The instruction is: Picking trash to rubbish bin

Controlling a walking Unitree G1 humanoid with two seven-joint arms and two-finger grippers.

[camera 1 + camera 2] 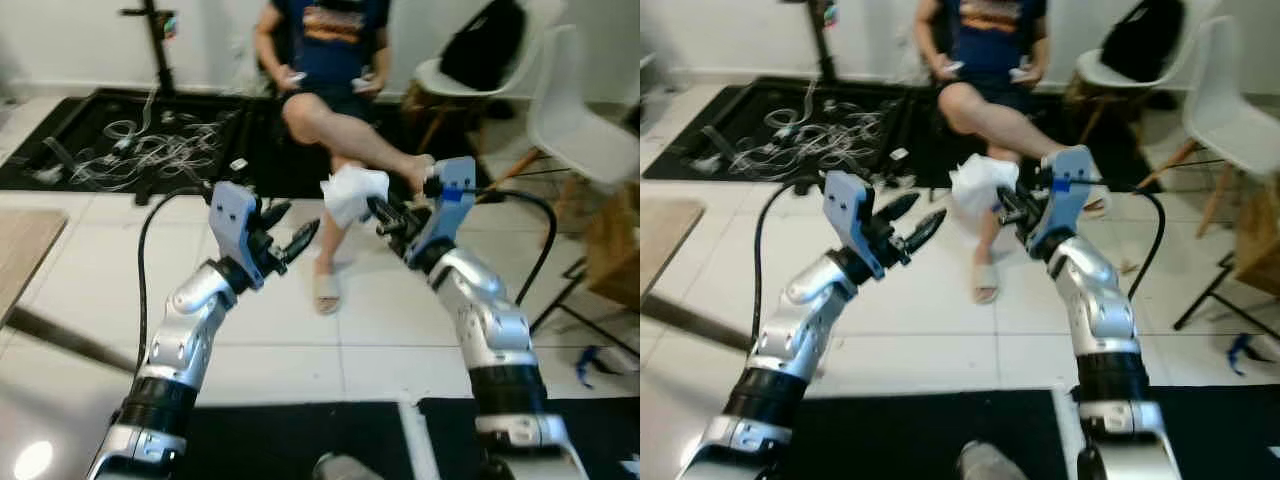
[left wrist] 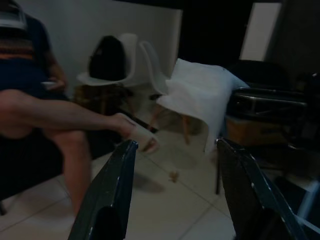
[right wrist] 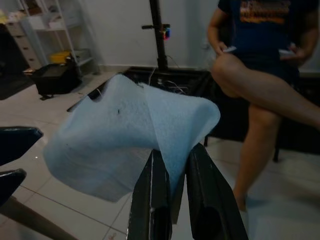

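A crumpled white tissue point(image 1: 352, 192) hangs in the air in front of me, pinched by my right gripper point(image 1: 378, 211), which is shut on it. The right wrist view has the tissue point(image 3: 135, 137) draped over the two closed fingers point(image 3: 155, 195). My left gripper point(image 1: 287, 230) is raised to the left of the tissue, a short gap away, with its fingers point(image 2: 107, 195) spread open and nothing between them. From the left wrist view the tissue point(image 2: 200, 92) sits ahead of the open fingers.
A person point(image 1: 330, 60) sits on a chair straight ahead, legs crossed, one foot in a sandal point(image 1: 326, 290) on the white tiles. White chairs point(image 1: 575, 120) stand at the right. A black mat with tangled cables point(image 1: 140, 145) lies at the far left. A wooden tabletop point(image 1: 18, 250) juts in at left.
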